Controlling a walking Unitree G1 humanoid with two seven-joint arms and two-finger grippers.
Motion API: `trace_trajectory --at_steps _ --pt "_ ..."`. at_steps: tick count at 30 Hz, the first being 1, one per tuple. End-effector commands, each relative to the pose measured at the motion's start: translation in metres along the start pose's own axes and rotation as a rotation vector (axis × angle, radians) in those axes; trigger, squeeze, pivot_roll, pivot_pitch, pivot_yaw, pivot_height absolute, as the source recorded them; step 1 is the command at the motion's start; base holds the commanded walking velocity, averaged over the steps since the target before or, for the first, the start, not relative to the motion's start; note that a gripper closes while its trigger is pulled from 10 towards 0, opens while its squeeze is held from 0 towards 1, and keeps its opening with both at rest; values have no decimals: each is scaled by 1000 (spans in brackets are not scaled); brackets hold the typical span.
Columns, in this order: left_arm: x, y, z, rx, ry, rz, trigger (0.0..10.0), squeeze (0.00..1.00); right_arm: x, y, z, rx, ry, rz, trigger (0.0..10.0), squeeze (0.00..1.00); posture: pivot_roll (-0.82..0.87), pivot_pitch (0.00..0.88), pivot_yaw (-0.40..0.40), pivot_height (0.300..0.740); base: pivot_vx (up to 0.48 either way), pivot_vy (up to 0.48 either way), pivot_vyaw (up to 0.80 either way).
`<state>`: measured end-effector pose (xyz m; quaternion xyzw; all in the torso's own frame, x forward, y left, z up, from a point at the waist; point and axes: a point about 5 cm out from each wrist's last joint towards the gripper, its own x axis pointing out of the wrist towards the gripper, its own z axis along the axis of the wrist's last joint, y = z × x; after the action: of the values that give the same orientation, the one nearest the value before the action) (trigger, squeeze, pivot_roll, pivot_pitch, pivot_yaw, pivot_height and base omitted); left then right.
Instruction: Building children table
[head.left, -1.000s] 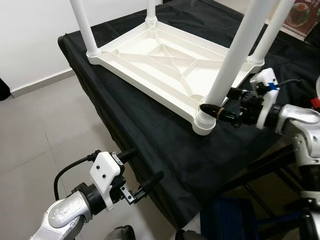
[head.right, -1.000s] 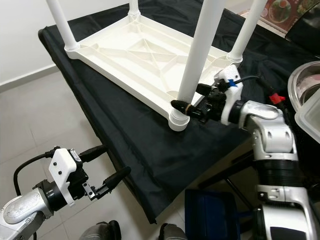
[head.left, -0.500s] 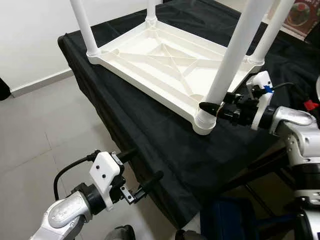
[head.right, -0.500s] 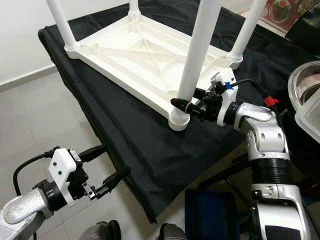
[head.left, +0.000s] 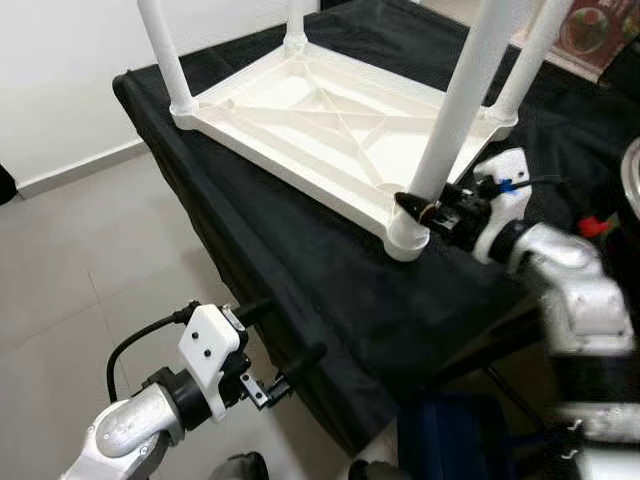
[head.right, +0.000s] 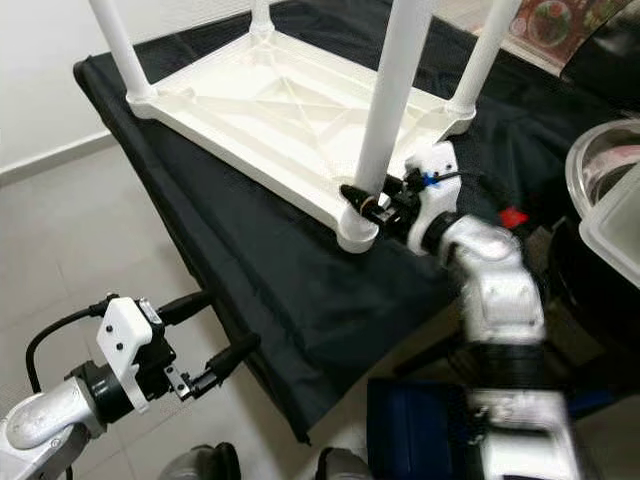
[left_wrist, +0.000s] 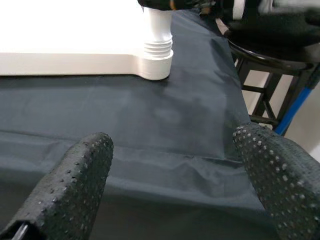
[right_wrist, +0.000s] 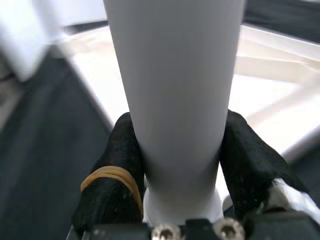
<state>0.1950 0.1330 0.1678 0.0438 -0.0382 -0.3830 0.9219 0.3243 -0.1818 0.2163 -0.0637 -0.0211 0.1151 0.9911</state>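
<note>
1. on the black-draped bench (head.left: 300, 260) lies an upturned white children's table top (head.left: 330, 115), its legs pointing up.
2. at the near corner socket (head.left: 406, 238), the right gripper (head.left: 425, 207) clamps the base of the near white leg (head.left: 462, 100), one black finger on each side of it.
3. a yellow rubber band (right_wrist: 112, 176) rings one finger.
4. just above table-top height, beside the bench edge, the left gripper (head.left: 280, 340) hangs with fingers spread wide, holding nothing.
</note>
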Motion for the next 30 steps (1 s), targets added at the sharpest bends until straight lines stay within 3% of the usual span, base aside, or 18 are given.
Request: trace_trajectory --at_steps 1,7,9,10,11,12,19,21,25,26,30 --pt "-1 -3 0 -5 -1 0 10000 0 -15 0 -25 -9 147 -211 0 0 2 221 -60 740 0 0 0" --pt "0 -4 0 -5 -3 -1 10000 0 -14 16 -27 39 154 -189 0 0 1 225 -58 740 0 0 0" --pt "0 -4 0 -5 -3 -1 10000 0 -13 20 -26 47 158 -167 588 0 -1 230 -60 740 0 0 0" --pt "0 -4 0 -5 -4 0 10000 0 -11 22 -24 38 163 -138 4471 0 -4 232 -60 740 0 0 0" --pt "0 -4 0 -7 -4 0 10000 0 -10 23 -20 48 151 -121 10000 0 -7 237 -61 740 0 0 0" --pt "0 -5 0 -8 -5 -1 10000 0 -7 25 -14 81 126 -83 10000 1000 -10 242 -62 740 0 0 0" --pt "1 -7 0 -16 -7 -4 10000 0 -5 27 6 121 49 -7 10000 1000 -10 251 -56 740 0 0 0" --pt "0 -8 0 -20 -4 -7 10000 0 3 8 20 64 -18 97 10000 1000 1 251 -46 740 0 0 0" --pt "0 -8 0 -20 -4 -8 10000 0 5 4 22 57 -30 125 10000 1000 1 251 -46 740 0 0 0" --pt "-1 -7 0 -19 -1 -9 10000 0 7 -3 24 35 -33 132 10000 1000 6 252 -42 740 0 0 0" --pt "-2 -4 1 -10 4 -12 10000 0 13 -16 27 43 -26 288 10000 1000 12 252 -35 740 0 0 0"
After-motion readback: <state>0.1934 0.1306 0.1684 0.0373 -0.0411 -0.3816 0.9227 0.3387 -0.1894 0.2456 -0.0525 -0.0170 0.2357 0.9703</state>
